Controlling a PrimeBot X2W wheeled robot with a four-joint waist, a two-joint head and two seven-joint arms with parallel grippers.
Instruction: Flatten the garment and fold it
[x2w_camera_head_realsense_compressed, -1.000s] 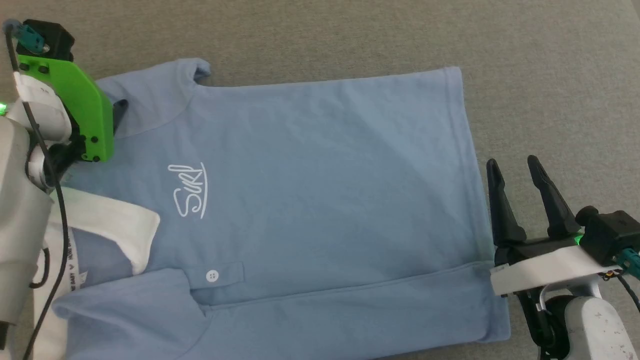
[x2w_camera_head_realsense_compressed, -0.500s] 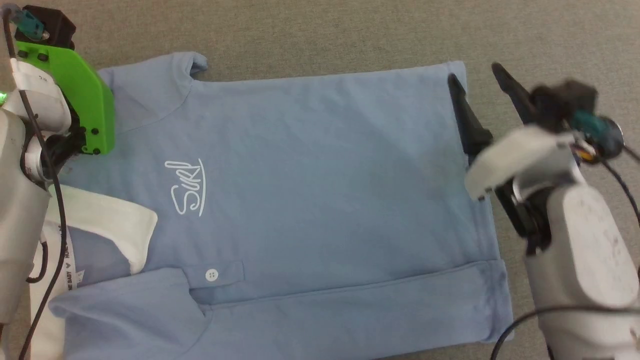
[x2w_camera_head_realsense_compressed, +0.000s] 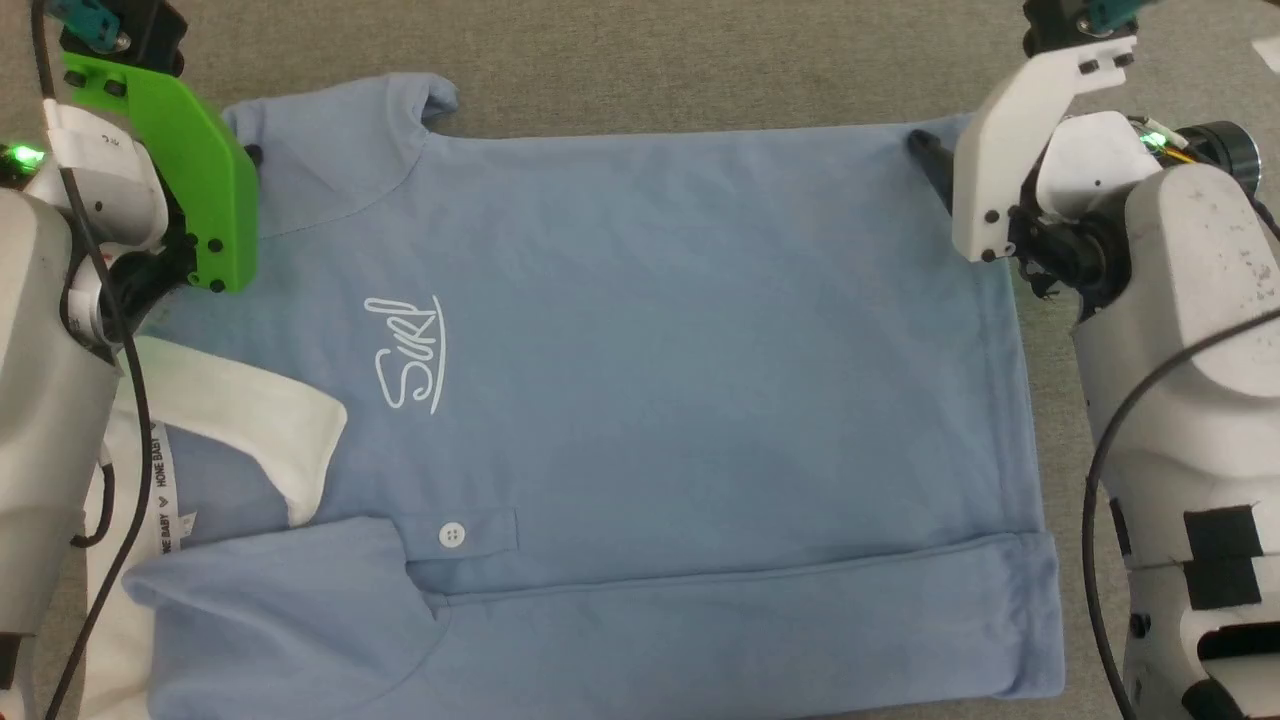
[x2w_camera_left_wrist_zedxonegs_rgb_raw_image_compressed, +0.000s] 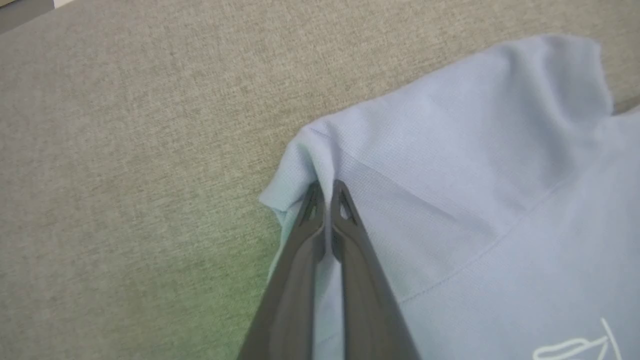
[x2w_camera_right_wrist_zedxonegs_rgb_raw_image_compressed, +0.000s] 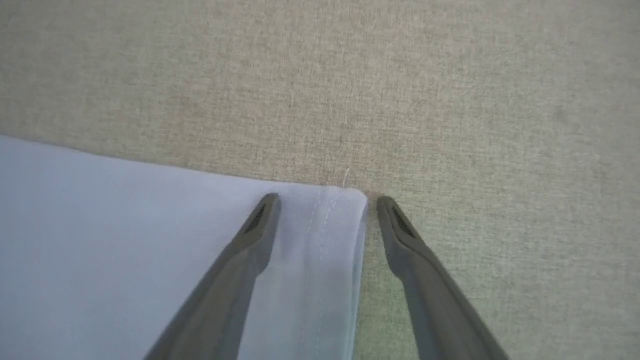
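Spread chest-up across the grey fabric surface (x2w_camera_head_realsense_compressed: 700, 60): light blue polo shirt (x2w_camera_head_realsense_compressed: 640, 400), white collar (x2w_camera_head_realsense_compressed: 250, 420) leftward, near side folded over. Clamped shut on its far sleeve (x2w_camera_left_wrist_zedxonegs_rgb_raw_image_compressed: 450, 125): left gripper (x2w_camera_left_wrist_zedxonegs_rgb_raw_image_compressed: 327, 192). Straddling the far hem corner (x2w_camera_right_wrist_zedxonegs_rgb_raw_image_compressed: 345, 205), fingers apart: right gripper (x2w_camera_right_wrist_zedxonegs_rgb_raw_image_compressed: 327, 199).

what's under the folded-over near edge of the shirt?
More of the shirt: its placket, one button showing, runs in under the fold. The rest beneath is covered.
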